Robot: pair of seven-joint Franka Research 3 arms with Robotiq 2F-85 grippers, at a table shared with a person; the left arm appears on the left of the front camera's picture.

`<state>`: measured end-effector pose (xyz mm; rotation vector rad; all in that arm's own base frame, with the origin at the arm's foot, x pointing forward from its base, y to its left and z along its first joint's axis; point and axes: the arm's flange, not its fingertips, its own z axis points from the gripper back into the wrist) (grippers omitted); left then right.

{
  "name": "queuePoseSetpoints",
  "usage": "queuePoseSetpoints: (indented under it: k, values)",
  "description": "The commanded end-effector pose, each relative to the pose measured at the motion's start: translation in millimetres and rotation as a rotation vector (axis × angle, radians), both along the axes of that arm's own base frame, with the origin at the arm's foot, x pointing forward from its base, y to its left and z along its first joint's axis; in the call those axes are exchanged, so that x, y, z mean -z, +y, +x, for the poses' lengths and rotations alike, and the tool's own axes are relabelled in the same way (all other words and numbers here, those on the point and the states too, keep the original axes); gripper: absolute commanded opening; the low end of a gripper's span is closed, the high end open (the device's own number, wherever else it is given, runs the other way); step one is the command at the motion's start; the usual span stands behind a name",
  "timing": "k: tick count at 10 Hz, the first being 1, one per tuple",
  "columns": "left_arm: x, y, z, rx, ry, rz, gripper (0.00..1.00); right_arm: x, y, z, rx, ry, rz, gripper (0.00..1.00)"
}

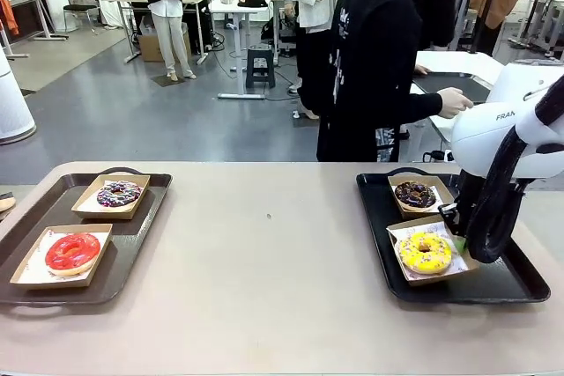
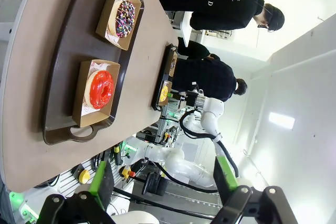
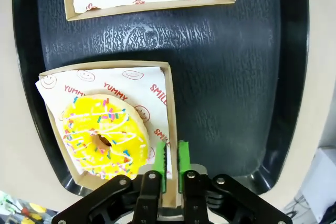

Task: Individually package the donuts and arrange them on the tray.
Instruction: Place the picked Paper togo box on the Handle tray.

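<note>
Right wrist view: right gripper (image 3: 171,163) has its green pads (image 3: 160,163) drawn together on the side wall of the yellow donut's carton (image 3: 105,68). The wall shows between them, so the jaws are clamped on cardboard, not on the donut.

The yellow donut (image 3: 102,135) lies at about 10 o'clock from the pads, just beside them inside the carton. The carton's long axis runs 12 to 6 here, parallel to the fingers. It sits on the black tray (image 3: 226,77).

Front view: this carton is at 6 o'clock from the chocolate donut (image 1: 414,194), at the tray's near end.

Left wrist view: left gripper (image 2: 163,182) hangs with jaws apart and empty. It is well apart from the red donut (image 2: 101,89) and purple donut (image 2: 126,18) on the brown tray (image 2: 58,93).

Judgement: the right arm is nearer, and any release should back off toward 6 o'clock, away from the glaze.
</note>
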<state>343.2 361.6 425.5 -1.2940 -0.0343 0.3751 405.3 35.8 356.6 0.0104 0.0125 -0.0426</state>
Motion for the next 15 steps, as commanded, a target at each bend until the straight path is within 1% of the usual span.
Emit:
queuePoseSetpoints:
  k: [1,3,4,6,7,8,9,10,11,12,15]
  values:
    - [-2,0,-2,0.003,-0.002,-0.002,1.00,-1,0,3,0.015,-0.014,0.000,1.00]
    - [-2,0,-2,0.003,-0.002,-0.002,1.00,-9,1,0,0.002,-0.039,-0.008,1.00]
    - [-2,0,-2,0.003,-0.002,-0.002,1.00,-10,0,-1,-0.006,-0.046,-0.008,0.46]
    - [-2,0,-2,0.003,-0.002,-0.002,1.00,-12,0,-4,-0.030,-0.049,-0.011,0.66]
    - [-2,0,-2,0.003,-0.002,-0.002,1.00,-14,0,-6,-0.045,-0.053,-0.013,0.70]
    - [-2,0,-2,0.003,-0.002,-0.002,1.00,-15,0,-8,-0.050,-0.053,-0.017,0.86]
    - [-2,0,-2,0.003,-0.002,-0.002,1.00,-15,-1,-8,-0.054,-0.050,-0.020,0.90]
    - [-2,0,-2,0.003,-0.002,-0.002,1.00,-15,-1,-9,-0.063,-0.049,-0.020,1.00]
    - [-2,0,-2,0.003,-0.002,-0.002,1.00,-15,-2,-10,-0.065,-0.054,-0.037,1.00]
    - [-2,0,-2,0.003,-0.002,-0.002,1.00,-18,1,-2,-0.034,-0.045,-0.011,1.00]
    - [-2,0,-2,0.003,-0.002,-0.002,1.00,-18,1,-2,-0.034,-0.045,-0.011,1.00]
